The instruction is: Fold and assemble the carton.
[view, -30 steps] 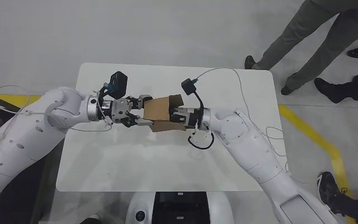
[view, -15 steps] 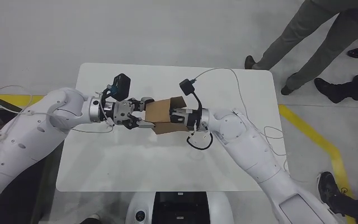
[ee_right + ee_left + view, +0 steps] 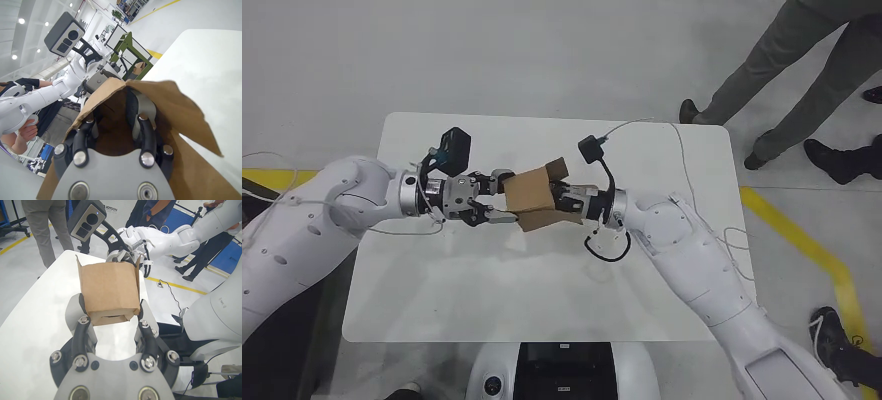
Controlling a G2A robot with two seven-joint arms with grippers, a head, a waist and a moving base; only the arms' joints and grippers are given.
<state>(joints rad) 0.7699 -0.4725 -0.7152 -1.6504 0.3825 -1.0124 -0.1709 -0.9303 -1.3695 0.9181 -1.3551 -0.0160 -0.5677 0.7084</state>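
The carton (image 3: 534,190) is held in the air between the two arms, clear of the table (image 3: 542,290) below it. It is already opened into a box shape. Its end towards the left gripper (image 3: 111,308) looks folded shut, with a tucked seam (image 3: 109,317) showing, and that gripper pinches the carton across this end, one jaw on each side wall. The far end is open, its flaps (image 3: 170,109) loose and splayed. The right gripper (image 3: 117,121) sits inside that opening with its jaws apart. By my reading, closing those flaps is what remains. Under the carton the white table is bare. Beyond it are a grey floor (image 3: 442,60) with a yellow line (image 3: 802,240) and a green rack (image 3: 132,47).
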